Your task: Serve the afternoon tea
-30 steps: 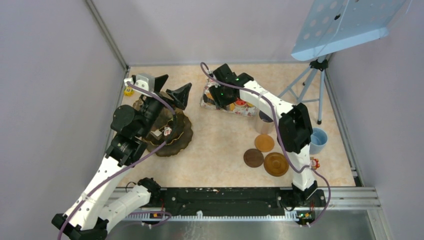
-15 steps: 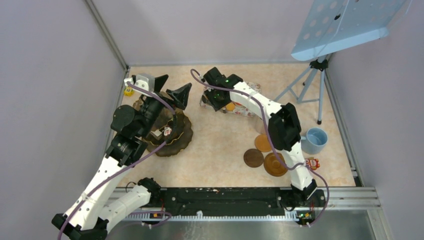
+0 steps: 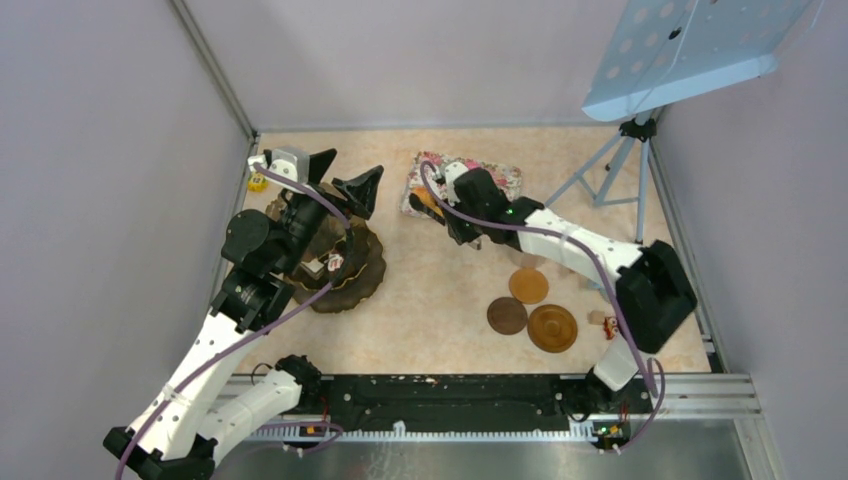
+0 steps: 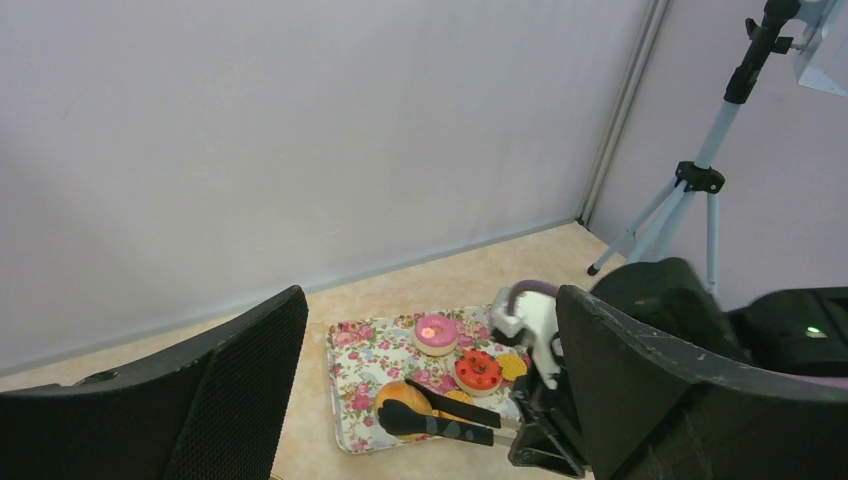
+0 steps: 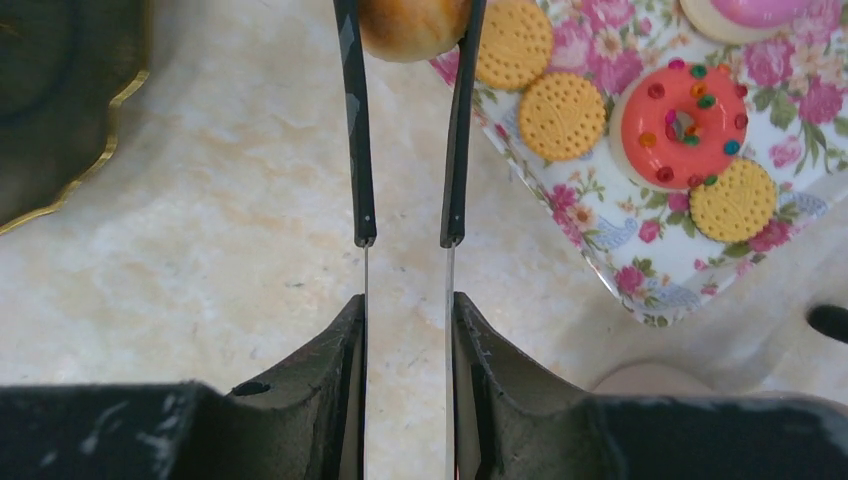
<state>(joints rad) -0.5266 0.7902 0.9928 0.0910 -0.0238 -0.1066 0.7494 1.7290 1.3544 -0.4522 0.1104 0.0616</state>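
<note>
On the rose-patterned rectangular tray (image 5: pixel 640 250) I count three round, dimpled orange biscuits (image 5: pixel 560 115), one sprinkled red ring doughnut (image 5: pixel 678 125) and one pink-iced cake (image 4: pixel 436 333). At the tray's edge the right gripper (image 5: pixel 405 320) squeezes slim black tongs (image 5: pixel 355 130), whose tips pinch a glossy golden bun (image 5: pixel 410 25). Well away from the tray, the left gripper (image 3: pixel 345 178) gapes wide over the mottled beige tabletop (image 3: pixel 440 290), between plain lilac-grey walls (image 3: pixel 420 60).

Right claw (image 5: pixel 405 305) pinching tongs (image 5: pixel 356 150); left claw (image 4: pixel 430 300) spread wide.
</note>
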